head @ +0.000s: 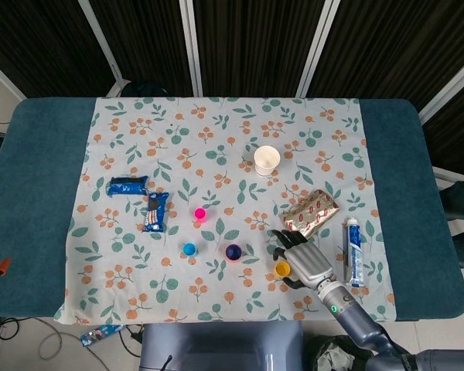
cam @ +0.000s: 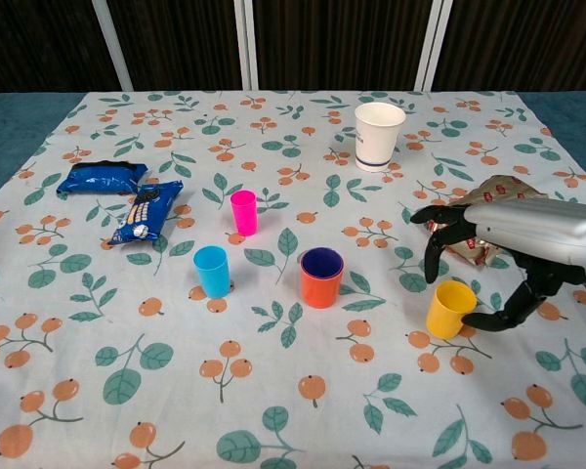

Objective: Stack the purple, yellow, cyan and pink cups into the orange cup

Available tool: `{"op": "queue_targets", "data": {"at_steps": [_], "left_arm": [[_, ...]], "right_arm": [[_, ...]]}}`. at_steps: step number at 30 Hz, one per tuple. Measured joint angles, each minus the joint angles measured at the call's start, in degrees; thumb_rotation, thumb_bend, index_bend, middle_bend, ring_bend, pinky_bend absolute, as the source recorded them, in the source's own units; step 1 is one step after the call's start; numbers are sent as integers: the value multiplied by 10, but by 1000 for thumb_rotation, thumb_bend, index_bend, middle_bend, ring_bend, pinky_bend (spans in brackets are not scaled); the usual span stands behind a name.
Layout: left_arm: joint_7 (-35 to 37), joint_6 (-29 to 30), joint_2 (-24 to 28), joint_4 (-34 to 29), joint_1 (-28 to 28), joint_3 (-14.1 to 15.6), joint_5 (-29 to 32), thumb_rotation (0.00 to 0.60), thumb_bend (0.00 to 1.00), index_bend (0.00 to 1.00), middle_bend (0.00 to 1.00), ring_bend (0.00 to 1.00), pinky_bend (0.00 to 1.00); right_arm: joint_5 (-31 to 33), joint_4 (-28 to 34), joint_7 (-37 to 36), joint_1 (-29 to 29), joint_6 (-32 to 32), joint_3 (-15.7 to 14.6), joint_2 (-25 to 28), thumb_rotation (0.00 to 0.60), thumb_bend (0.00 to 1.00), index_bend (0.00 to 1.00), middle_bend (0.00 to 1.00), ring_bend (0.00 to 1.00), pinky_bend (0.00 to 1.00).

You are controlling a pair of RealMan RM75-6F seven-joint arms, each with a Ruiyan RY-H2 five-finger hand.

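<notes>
The right hand [cam: 513, 256] is low over the table, right next to the yellow cup [cam: 450, 309]. Its fingers [cam: 438, 239] are spread and bent down on the far side of the cup, and the thumb reaches round the near side. It holds nothing. Its arm comes in from the near right. The left hand cannot be seen.

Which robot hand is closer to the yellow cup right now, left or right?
Right. The right robot hand is open around the yellow cup, fingers above it and thumb beside it, not yet gripping. The left robot hand shows in neither view.
</notes>
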State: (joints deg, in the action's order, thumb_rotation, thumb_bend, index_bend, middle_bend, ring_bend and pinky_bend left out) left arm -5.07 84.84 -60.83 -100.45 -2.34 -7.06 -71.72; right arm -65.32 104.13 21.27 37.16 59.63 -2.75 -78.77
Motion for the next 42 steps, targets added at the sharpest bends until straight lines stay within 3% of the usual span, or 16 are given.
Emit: {"op": "queue_targets", "data": {"at_steps": [27, 35, 42], "left_arm": [[-1, -1, 2, -4, 0, 1, 2, 600, 179, 0, 0, 0, 0], [-1, -1, 3, -6, 1, 1, 3, 600, 179, 0, 0, 0, 0], [0, -3, 4, -5, 1, 1, 5, 600, 179, 0, 0, 0, 0]], "right_arm": [[1, 6, 7, -11, -14, 24, 7, 600, 357, 483, 0, 16, 96], [5, 55, 17, 10, -24, 55, 30, 600, 357, 482, 0, 16, 98], [63, 104, 69, 56, -38, 98, 42, 600, 357, 482, 0, 16, 100]]}}
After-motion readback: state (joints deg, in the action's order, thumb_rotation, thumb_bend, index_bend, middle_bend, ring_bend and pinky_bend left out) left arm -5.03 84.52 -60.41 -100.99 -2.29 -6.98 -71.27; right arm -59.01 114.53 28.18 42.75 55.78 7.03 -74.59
